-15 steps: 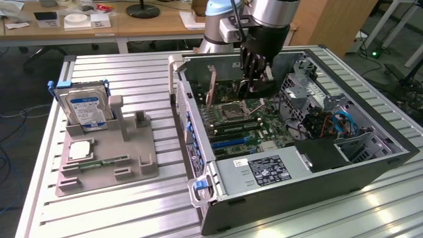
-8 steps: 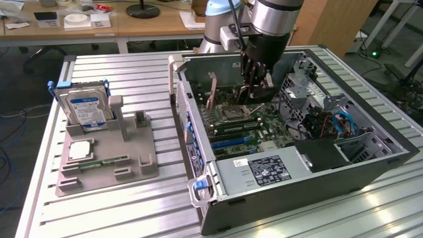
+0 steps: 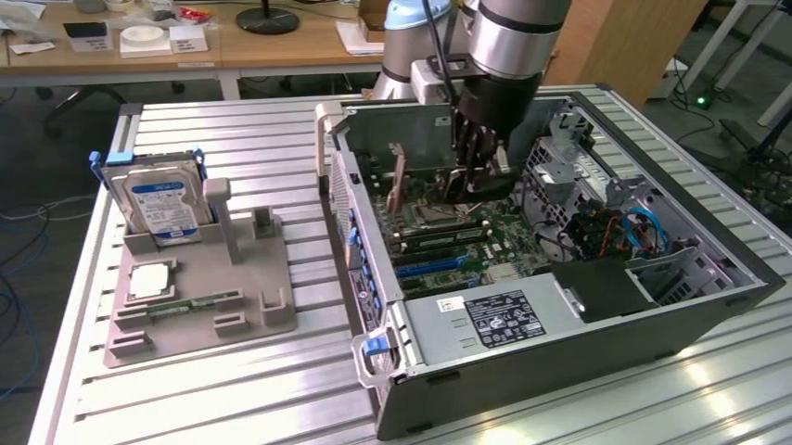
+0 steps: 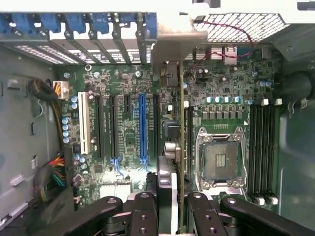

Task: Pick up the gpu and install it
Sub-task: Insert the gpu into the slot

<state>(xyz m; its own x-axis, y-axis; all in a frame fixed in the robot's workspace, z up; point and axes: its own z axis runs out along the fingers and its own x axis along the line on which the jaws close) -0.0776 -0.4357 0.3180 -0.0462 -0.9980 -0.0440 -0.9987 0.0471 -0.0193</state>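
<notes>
Black jaws pinch the gpu edge-on, holding it upright over the motherboard inside the open computer case, beside the CPU socket.

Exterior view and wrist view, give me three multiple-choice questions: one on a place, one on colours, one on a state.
1. Where is the silver hard drive with the blue-white label?
A in the computer case
B upright in the grey holder tray
C flat on the table

2. Besides black, which slot colours show on the green motherboard?
A white and blue
B red and yellow
C orange only

3. The thin brownish circuit card with a metal bracket is:
A lying in the tray
B flat on the table
C on edge between the fingers, over the motherboard

Answers:
1 B, it stands in the tray's rear slot.
2 A, white slot and blue slot.
3 C, the wrist view shows it edge-on.
</notes>
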